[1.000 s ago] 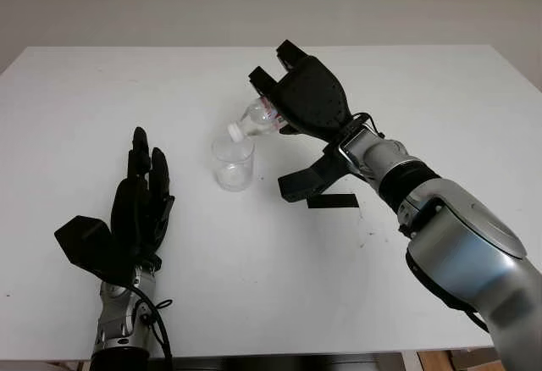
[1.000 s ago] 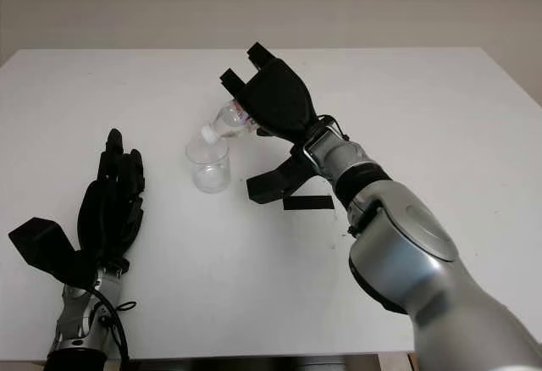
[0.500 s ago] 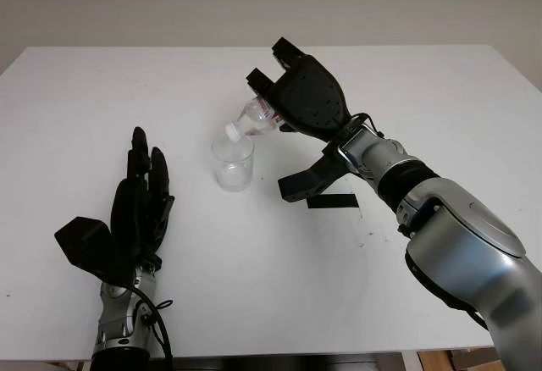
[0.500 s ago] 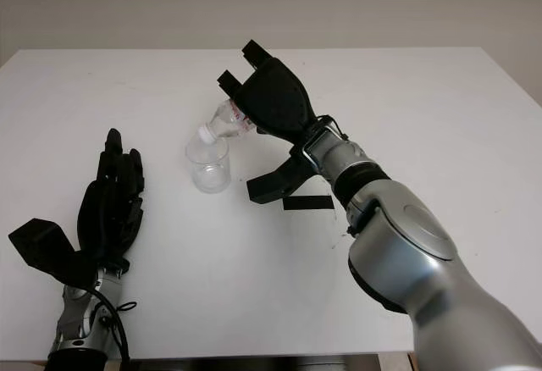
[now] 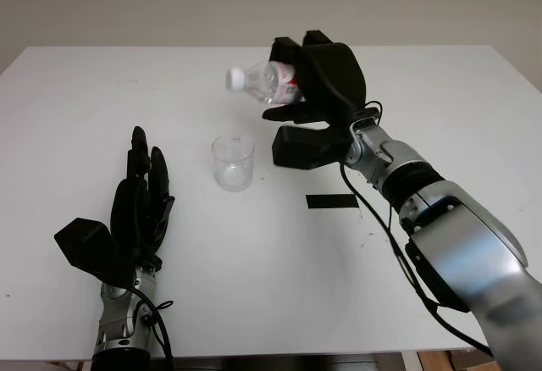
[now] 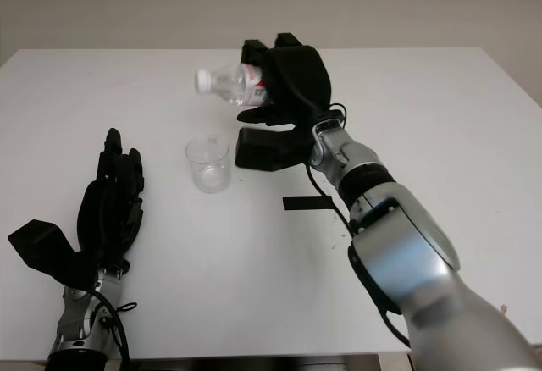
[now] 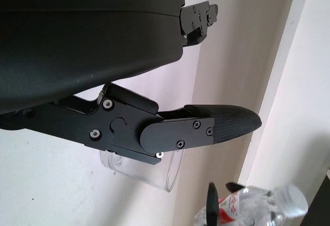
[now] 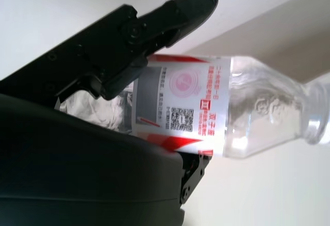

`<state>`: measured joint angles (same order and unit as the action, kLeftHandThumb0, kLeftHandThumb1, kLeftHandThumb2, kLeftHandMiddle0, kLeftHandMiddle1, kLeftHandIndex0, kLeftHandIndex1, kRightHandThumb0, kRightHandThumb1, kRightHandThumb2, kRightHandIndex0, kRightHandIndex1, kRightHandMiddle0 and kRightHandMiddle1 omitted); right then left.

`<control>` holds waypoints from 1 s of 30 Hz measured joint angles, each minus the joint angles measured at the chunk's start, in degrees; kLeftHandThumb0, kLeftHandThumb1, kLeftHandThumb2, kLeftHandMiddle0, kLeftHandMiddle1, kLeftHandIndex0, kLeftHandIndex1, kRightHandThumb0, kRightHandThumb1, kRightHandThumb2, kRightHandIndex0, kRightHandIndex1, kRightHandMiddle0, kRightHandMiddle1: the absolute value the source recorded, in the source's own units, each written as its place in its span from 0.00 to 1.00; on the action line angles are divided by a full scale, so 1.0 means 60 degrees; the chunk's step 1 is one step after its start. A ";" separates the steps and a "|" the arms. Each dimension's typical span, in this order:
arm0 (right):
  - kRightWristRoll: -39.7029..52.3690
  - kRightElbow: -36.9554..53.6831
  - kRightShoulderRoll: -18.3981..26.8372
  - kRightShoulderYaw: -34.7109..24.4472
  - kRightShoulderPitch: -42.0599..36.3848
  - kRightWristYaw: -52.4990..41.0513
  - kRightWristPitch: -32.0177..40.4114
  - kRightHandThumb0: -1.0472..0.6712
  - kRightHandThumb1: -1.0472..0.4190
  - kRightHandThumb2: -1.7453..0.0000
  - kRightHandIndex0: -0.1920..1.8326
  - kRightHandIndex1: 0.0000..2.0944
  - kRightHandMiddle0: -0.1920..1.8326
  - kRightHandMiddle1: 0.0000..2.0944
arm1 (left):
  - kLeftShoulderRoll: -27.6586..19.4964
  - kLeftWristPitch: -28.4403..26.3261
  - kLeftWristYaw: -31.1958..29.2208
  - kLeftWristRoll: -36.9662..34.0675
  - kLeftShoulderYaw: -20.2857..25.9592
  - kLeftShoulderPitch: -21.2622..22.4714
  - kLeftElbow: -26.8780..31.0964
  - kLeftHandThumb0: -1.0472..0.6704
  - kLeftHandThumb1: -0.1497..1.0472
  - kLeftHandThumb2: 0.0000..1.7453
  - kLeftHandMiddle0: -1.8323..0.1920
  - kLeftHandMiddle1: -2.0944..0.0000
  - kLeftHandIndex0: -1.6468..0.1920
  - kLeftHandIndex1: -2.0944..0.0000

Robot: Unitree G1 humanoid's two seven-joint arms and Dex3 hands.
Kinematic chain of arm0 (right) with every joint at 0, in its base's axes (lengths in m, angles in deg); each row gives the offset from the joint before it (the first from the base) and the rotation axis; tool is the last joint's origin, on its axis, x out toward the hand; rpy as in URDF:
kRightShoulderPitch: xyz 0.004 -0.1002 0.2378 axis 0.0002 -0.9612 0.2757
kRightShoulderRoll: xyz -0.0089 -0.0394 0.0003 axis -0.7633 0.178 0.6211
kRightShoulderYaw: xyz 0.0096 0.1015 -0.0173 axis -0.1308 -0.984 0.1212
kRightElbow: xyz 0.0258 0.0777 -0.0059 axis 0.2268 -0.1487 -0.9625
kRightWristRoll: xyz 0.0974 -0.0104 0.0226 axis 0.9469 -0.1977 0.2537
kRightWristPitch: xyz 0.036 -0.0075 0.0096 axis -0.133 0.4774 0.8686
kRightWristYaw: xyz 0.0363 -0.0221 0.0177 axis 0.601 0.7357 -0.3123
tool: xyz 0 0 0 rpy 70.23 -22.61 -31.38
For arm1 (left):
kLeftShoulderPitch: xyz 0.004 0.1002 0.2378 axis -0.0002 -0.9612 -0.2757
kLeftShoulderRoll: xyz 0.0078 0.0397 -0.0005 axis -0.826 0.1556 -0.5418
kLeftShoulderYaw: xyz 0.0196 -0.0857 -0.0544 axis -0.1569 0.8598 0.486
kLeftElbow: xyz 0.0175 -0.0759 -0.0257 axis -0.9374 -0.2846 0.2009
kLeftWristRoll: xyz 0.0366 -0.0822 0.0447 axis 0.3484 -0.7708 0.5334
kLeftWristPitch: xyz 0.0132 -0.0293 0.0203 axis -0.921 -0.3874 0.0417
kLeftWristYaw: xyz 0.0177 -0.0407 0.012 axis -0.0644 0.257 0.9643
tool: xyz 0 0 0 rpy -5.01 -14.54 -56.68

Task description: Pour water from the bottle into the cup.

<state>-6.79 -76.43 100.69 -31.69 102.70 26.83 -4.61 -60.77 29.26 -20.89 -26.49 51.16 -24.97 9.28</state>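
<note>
My right hand [image 5: 315, 79] is shut on a clear plastic bottle [image 5: 264, 80] with a red-and-white label [image 8: 193, 102]. It holds the bottle nearly level in the air, white cap [image 5: 235, 77] pointing left, above and slightly behind the cup. The clear cup [image 5: 233, 162] stands upright on the white table [image 5: 254, 261], below and left of that hand. My left hand [image 5: 135, 210] is open over the near left part of the table, away from both. The cup's rim [image 7: 172, 169] and the bottle [image 7: 258, 208] also appear in the left wrist view.
A strip of black tape [image 5: 331, 201] lies on the table to the right of the cup, under my right forearm. The table's far edge meets a pale wall.
My right hand has lifted and tipped the bottle back from its downward tilt over the cup to nearly level, with the cap now higher. The left hand has not moved.
</note>
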 measured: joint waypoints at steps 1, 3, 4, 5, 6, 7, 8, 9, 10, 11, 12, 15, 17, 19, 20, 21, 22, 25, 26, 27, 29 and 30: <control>0.0459 0.0115 -0.0002 -0.0368 -0.0228 -0.0463 -0.0024 0.39 0.00 0.79 0.76 1.00 0.60 1.00 | 0.0000 -0.0022 0.0000 0.0003 -0.0002 -0.0015 0.0018 0.17 1.00 0.29 1.00 0.98 0.99 0.98; 0.1237 0.0376 -0.0004 -0.1015 -0.0713 -0.1358 0.0002 0.40 0.00 0.78 0.74 1.00 0.58 1.00 | -0.0003 -0.0048 0.0000 0.0018 -0.0004 -0.0060 0.0063 0.17 1.00 0.29 1.00 0.98 0.99 0.98; 0.1504 0.0534 -0.0005 -0.1245 -0.0937 -0.1664 0.0073 0.40 0.00 0.78 0.72 1.00 0.56 1.00 | -0.0009 -0.0055 0.0000 0.0022 -0.0003 -0.0082 0.0078 0.17 1.00 0.30 1.00 0.98 1.00 0.98; 0.1766 0.0743 -0.0012 -0.1465 -0.1167 -0.1952 0.0177 0.41 0.00 0.78 0.70 1.00 0.55 1.00 | -0.0013 -0.0051 -0.0006 0.0024 -0.0003 -0.0096 0.0081 0.17 1.00 0.30 1.00 0.98 1.00 0.98; 0.2073 0.0988 -0.0034 -0.1703 -0.1417 -0.2216 0.0281 0.41 0.00 0.78 0.68 1.00 0.54 1.00 | -0.0019 -0.0048 -0.0015 0.0024 -0.0003 -0.0099 0.0081 0.17 1.00 0.30 1.00 0.98 1.00 0.98; 0.2406 0.1285 -0.0082 -0.1970 -0.1706 -0.2470 0.0376 0.41 0.00 0.79 0.66 1.00 0.52 1.00 | -0.0023 -0.0042 -0.0038 0.0024 -0.0003 -0.0105 0.0080 0.18 1.00 0.30 1.00 0.98 1.00 0.98; 0.2731 0.1611 -0.0137 -0.2222 -0.1988 -0.2717 0.0506 0.41 0.00 0.78 0.64 1.00 0.49 1.00 | -0.0028 -0.0042 -0.0053 0.0024 -0.0004 -0.0107 0.0080 0.18 1.00 0.30 1.00 0.98 1.00 0.98; 0.3004 0.1968 -0.0192 -0.2448 -0.2287 -0.2915 0.0643 0.41 0.00 0.78 0.64 1.00 0.48 1.00 | -0.0031 -0.0050 -0.0066 0.0024 -0.0005 -0.0107 0.0084 0.18 1.00 0.30 1.00 0.98 1.00 0.98; 0.3214 0.2333 -0.0246 -0.2618 -0.2587 -0.3074 0.0800 0.40 0.00 0.78 0.64 1.00 0.48 1.00 | -0.0034 -0.0057 -0.0072 0.0024 -0.0004 -0.0112 0.0093 0.18 1.00 0.30 1.00 0.98 1.00 0.98; 0.3375 0.2678 -0.0303 -0.2768 -0.2846 -0.3203 0.1038 0.39 0.00 0.77 0.64 1.00 0.50 1.00 | -0.0038 -0.0071 -0.0073 0.0024 -0.0004 -0.0114 0.0103 0.18 1.00 0.29 1.00 0.98 1.00 0.98; 0.3530 0.3059 -0.0356 -0.2894 -0.3102 -0.3308 0.1343 0.39 0.00 0.77 0.65 1.00 0.51 1.00 | -0.0042 -0.0097 -0.0073 0.0024 -0.0005 -0.0114 0.0116 0.17 1.00 0.29 1.00 0.98 1.00 0.98; 0.3856 0.4083 -0.0511 -0.3190 -0.3805 -0.3573 0.1975 0.40 0.00 0.76 0.71 1.00 0.56 1.00 | -0.0050 -0.0162 -0.0075 0.0027 -0.0011 -0.0115 0.0153 0.17 1.00 0.29 1.00 0.98 1.00 0.98; 0.4288 0.4780 -0.0649 -0.3419 -0.4226 -0.3922 0.2235 0.39 0.00 0.75 0.74 1.00 0.57 1.00 | -0.0050 -0.0206 -0.0080 0.0025 -0.0010 -0.0106 0.0151 0.17 1.00 0.29 1.00 0.98 1.00 0.98; 0.4774 0.5589 -0.0827 -0.3675 -0.4606 -0.4195 0.2910 0.38 0.00 0.75 0.75 1.00 0.56 1.00 | -0.0049 -0.0232 -0.0101 0.0024 -0.0013 -0.0091 0.0145 0.17 1.00 0.29 1.00 0.98 1.00 0.98; 0.4923 0.5967 -0.0917 -0.3767 -0.4781 -0.4255 0.3246 0.38 0.00 0.76 0.76 1.00 0.56 1.00 | -0.0049 -0.0246 -0.0108 0.0024 -0.0014 -0.0088 0.0143 0.17 1.00 0.30 1.00 0.98 1.00 0.98; 0.5009 0.6273 -0.0983 -0.3825 -0.4929 -0.4295 0.3508 0.38 0.00 0.76 0.76 1.00 0.56 1.00 | -0.0049 -0.0261 -0.0114 0.0024 -0.0017 -0.0084 0.0143 0.17 1.00 0.30 1.00 0.98 1.00 0.98; 0.5093 0.6634 -0.1063 -0.3877 -0.5096 -0.4297 0.3799 0.38 0.00 0.75 0.76 1.00 0.56 1.00 | -0.0048 -0.0272 -0.0119 0.0024 -0.0021 -0.0080 0.0142 0.17 1.00 0.30 1.00 0.98 1.00 0.98; 0.5272 0.8037 -0.1326 -0.3927 -0.5674 -0.4277 0.4840 0.38 0.00 0.74 0.79 1.00 0.54 1.00 | -0.0048 -0.0329 -0.0125 0.0024 -0.0034 -0.0081 0.0156 0.17 1.00 0.30 1.00 0.98 1.00 0.98; 0.5290 0.8410 -0.1416 -0.3925 -0.5840 -0.4275 0.5070 0.38 0.00 0.74 0.79 1.00 0.54 1.00 | -0.0048 -0.0346 -0.0131 0.0022 -0.0036 -0.0082 0.0161 0.17 1.00 0.30 1.00 0.98 1.00 0.98; 0.5291 0.8702 -0.1501 -0.3914 -0.5986 -0.4276 0.5232 0.37 0.00 0.74 0.79 1.00 0.53 1.00 | -0.0048 -0.0368 -0.0146 0.0015 -0.0035 -0.0084 0.0168 0.18 1.00 0.30 1.00 0.98 1.00 0.99; 0.5276 0.9125 -0.1650 -0.3881 -0.6246 -0.4276 0.5392 0.37 0.00 0.74 0.79 1.00 0.53 1.00 | -0.0048 -0.0393 -0.0163 0.0000 -0.0037 -0.0090 0.0192 0.18 1.00 0.30 1.00 0.98 1.00 0.98; 0.5259 0.9269 -0.1723 -0.3864 -0.6362 -0.4268 0.5426 0.37 0.00 0.74 0.78 1.00 0.53 1.00 | -0.0048 -0.0405 -0.0169 -0.0003 -0.0037 -0.0096 0.0206 0.18 1.00 0.30 1.00 0.98 1.00 0.98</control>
<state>24.77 -20.82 90.35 -54.88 64.52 1.22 27.95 -61.06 26.83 -21.90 -26.51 50.94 -25.54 10.51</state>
